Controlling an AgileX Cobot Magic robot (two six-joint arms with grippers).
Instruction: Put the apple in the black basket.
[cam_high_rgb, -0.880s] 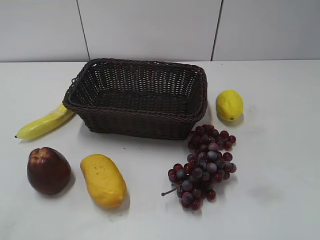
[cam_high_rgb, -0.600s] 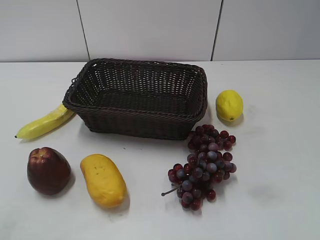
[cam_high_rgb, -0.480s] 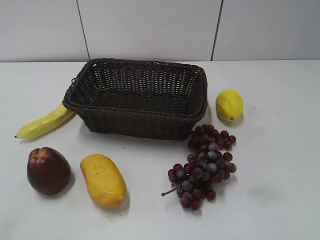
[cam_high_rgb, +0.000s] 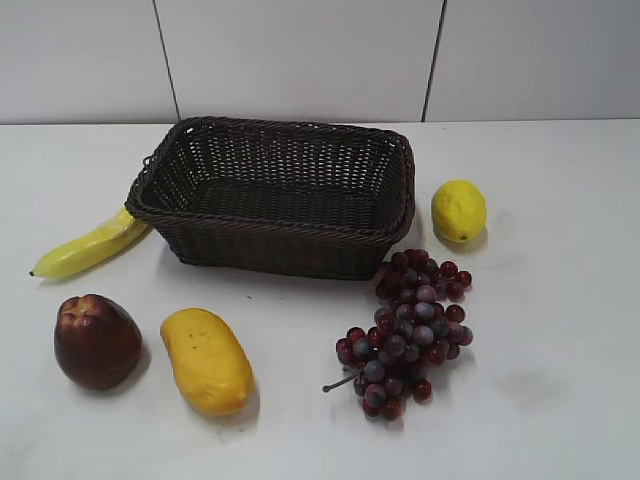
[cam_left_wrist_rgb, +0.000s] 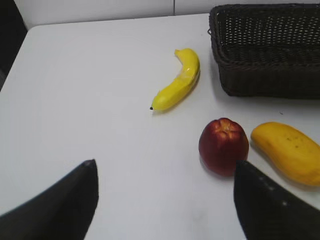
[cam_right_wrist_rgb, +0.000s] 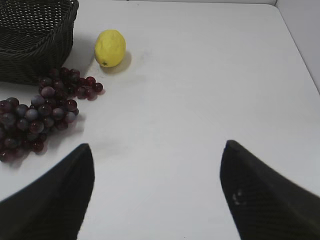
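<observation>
My left gripper, jaws spread and empty, is nearer: the apple lies ahead, slightly right.

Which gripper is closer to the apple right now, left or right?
Left. The left gripper hangs open above the table with the apple just ahead of its right fingertip. The right gripper is over the far side, near the grapes; no apple shows in its view.
</observation>
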